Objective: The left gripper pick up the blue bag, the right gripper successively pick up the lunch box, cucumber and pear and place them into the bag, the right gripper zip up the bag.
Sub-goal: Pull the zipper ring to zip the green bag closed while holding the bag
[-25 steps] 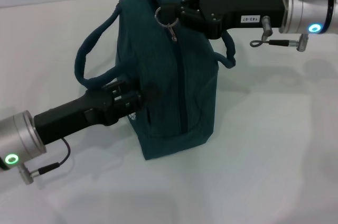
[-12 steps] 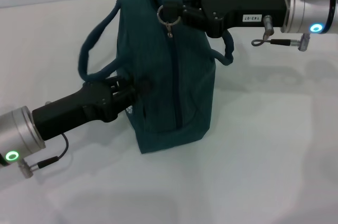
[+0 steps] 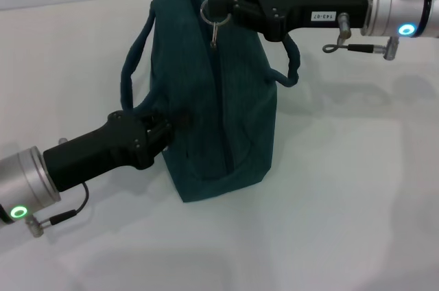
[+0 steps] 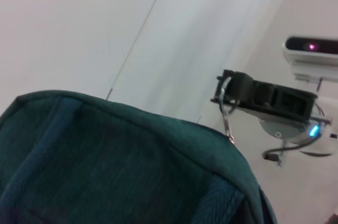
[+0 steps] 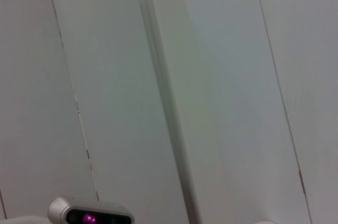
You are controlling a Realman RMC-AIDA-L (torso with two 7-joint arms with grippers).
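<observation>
Head view: the dark teal-blue fabric tote bag (image 3: 219, 92) stands upright on the white table (image 3: 343, 202), its zip line running down the face towards the camera.
Bag contents: not visible; the lunch box, cucumber and pear appear in no view, so whether they are inside cannot be confirmed.
Zip state: the seam reads as closed below the ring pull but still open above it, and the round metal ring pull (image 3: 209, 9) sits some way below the top end, at about 12 o'clock on the bag.
Right gripper: the black two-finger jaw on the labelled arm (image 3: 230, 6) enters from 2 o'clock, its fingers closed on the ring pull; judged to hold it there to finish the zip travel.
Left gripper: the black jaw on the green-lit arm (image 3: 168, 125) comes in from 8 o'clock and presses into the bag's side fabric at 9 o'clock; fingers appear pinched on the cloth, judged to brace the bag against the zip pull.
Handles: one padded loop (image 3: 134, 64) droops at 10 o'clock, the other (image 3: 293, 64) hangs at 2 o'clock under the right arm.
Left wrist view: bag top (image 4: 121, 166) fills the lower left of the frame, right gripper (image 4: 227, 94) on the ring beyond.
Stage: judged the final zipping step, near completion.
</observation>
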